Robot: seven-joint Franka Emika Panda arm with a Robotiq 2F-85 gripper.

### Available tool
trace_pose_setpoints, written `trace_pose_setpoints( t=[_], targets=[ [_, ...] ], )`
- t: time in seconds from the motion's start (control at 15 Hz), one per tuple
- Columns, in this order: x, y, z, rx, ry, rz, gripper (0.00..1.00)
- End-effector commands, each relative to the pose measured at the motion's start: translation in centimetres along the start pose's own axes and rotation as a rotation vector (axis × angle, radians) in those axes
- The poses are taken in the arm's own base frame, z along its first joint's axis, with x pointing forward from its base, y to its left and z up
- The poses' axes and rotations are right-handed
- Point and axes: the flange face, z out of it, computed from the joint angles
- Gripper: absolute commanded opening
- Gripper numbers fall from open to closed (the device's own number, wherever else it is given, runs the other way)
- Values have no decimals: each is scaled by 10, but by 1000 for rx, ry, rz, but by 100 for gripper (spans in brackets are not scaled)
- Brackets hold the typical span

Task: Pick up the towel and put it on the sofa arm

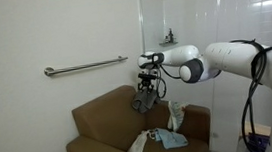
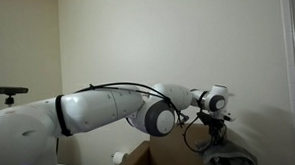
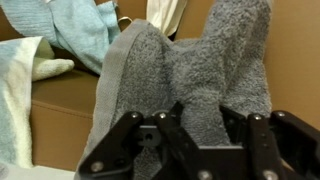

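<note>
My gripper (image 1: 148, 84) is shut on the dark grey towel (image 1: 141, 102), which hangs from the jaws above the brown armchair's seat, in front of the backrest. In the wrist view the towel (image 3: 190, 60) fills the space between the two black fingers (image 3: 197, 113) and drapes downward in two thick folds. The gripper also shows in an exterior view (image 2: 215, 116), with the towel dark below it (image 2: 220, 139). The sofa arm (image 1: 87, 150) is the broad brown padded arm at image-left, bare, lower than and left of the towel.
A light blue cloth (image 1: 169, 138) (image 3: 80, 30) and a small whitish cloth (image 1: 140, 143) (image 3: 22, 70) lie on the seat. Another pale cloth (image 1: 177, 113) hangs by the image-right arm (image 1: 196, 120). A metal grab bar (image 1: 85, 66) is on the wall above the chair.
</note>
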Motion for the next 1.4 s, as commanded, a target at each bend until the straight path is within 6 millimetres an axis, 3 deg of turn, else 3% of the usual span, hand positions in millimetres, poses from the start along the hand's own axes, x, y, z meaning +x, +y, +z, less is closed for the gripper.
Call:
trace_pose_setpoints(
  t=[0.0,0.4,0.73,1.07,1.13,1.33],
  targets=[
    [-10,-2,7,-143,23,-59,7],
    [-10,2,39,-205,83,-48,6],
    [1,27,68,-206,51,57,6],
    [20,64,51,-236,0,240,6],
    [13,52,64,-237,21,163,21],
    [23,66,56,-236,19,203,21]
  ],
)
